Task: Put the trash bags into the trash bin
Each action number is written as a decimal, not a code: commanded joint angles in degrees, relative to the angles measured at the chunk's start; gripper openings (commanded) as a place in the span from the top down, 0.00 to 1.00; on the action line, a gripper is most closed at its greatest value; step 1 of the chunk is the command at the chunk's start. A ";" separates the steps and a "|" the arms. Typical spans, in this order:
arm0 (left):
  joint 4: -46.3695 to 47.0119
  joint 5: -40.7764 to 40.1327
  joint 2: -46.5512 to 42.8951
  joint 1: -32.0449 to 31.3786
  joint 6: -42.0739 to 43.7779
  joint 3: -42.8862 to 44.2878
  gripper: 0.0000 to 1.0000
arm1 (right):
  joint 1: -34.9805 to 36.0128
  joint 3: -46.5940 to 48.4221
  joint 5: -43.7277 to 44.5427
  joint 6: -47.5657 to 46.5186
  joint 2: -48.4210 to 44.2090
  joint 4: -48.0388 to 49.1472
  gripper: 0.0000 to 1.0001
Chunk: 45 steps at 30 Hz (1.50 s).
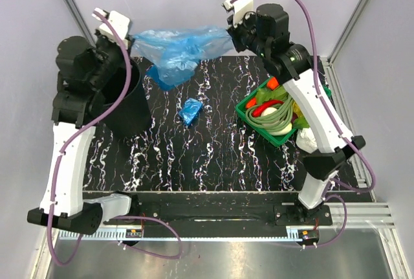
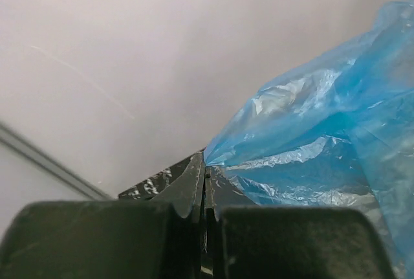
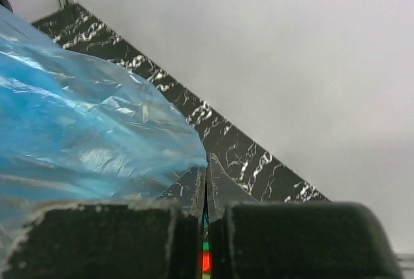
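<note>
Clamping one corner of the spread trash bag (image 1: 178, 49) with the left fingers (image 2: 189, 185), shut tight on the film, up by the far side of the trash bin (image 1: 129, 107). Clamping the opposite corner with the right fingers (image 3: 221, 185), likewise shut on the film, high over the far edge of the table (image 1: 213, 156). Hanging stretched in the air between the two holds, sagging in the middle, mostly off to the right of the bin mouth. Lying loose on the table between the bin and the green tray (image 1: 249, 114): a wadded trash bag (image 1: 191, 111), untouched.

Likely trouble from here, by judgement only:

- Tearing the thin film by drawing the arms further apart, with no slack left at the corners.
- Slipping out of one pinch, given glossy plastic and a hold on a mere edge, then swinging down from the other corner and draping outside the bin.
- Letting go too early on the right and landing across the rim or on the table rather than inside.
- Ballooning with trapped air and sitting proud of the mouth unless pushed down.
- Knocking the bin with the left arm, close beside it, and tipping a tall cylinder.
- Sweeping the right arm low over the tray and catching the vegetables.
- Leaving the wad behind, with only half the job done.
</note>
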 commanded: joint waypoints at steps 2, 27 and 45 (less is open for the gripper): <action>1.82 -6.51 -3.55 2.91 -2.28 5.97 1.00 | -0.06 15.79 -2.21 1.81 5.03 -2.61 1.00; 7.08 -29.00 -0.13 3.62 19.86 25.22 1.00 | 13.47 35.14 -11.11 -11.79 22.79 13.55 1.00; 26.87 -40.71 5.59 4.06 32.70 19.44 1.00 | 15.85 31.03 -3.11 -30.53 28.25 24.11 1.00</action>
